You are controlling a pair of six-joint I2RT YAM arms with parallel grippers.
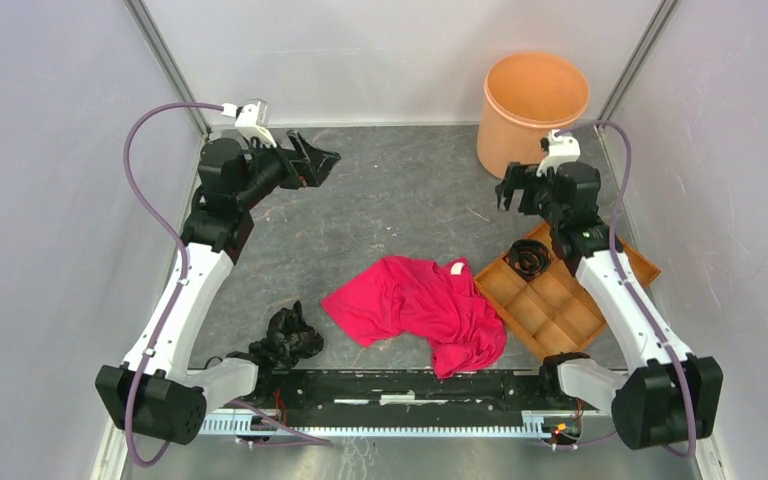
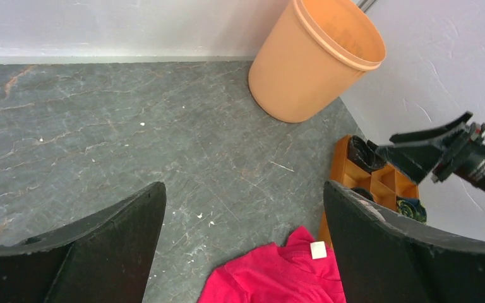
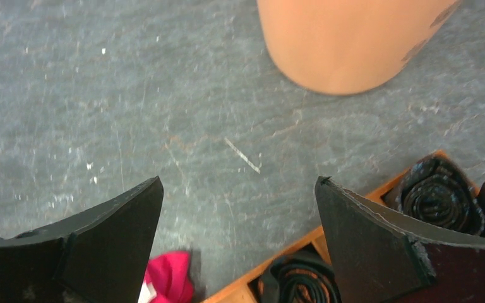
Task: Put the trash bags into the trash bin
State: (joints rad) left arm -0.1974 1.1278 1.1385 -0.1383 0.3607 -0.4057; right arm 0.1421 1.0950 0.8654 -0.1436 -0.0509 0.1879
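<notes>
The trash bag [image 1: 288,338] is a crumpled black film lump on the grey table, near the front left by the left arm's base. It does not show in either wrist view. The trash bin [image 1: 535,105] is a pale-orange bucket standing upright at the back right; it also shows in the left wrist view [image 2: 316,63] and the right wrist view [image 3: 347,44]. My left gripper [image 1: 325,165] [image 2: 244,189] is open and empty, raised at the back left. My right gripper [image 1: 515,190] [image 3: 239,183] is open and empty, just in front of the bin.
A red garment [image 1: 420,305] [image 2: 278,274] [image 3: 167,274] lies spread at the table's middle front. A brown compartment tray [image 1: 545,310] [image 2: 341,164] [image 3: 287,252] with black rolled items [image 1: 528,258] [image 3: 439,196] lies to its right, under the right arm. White walls enclose the table.
</notes>
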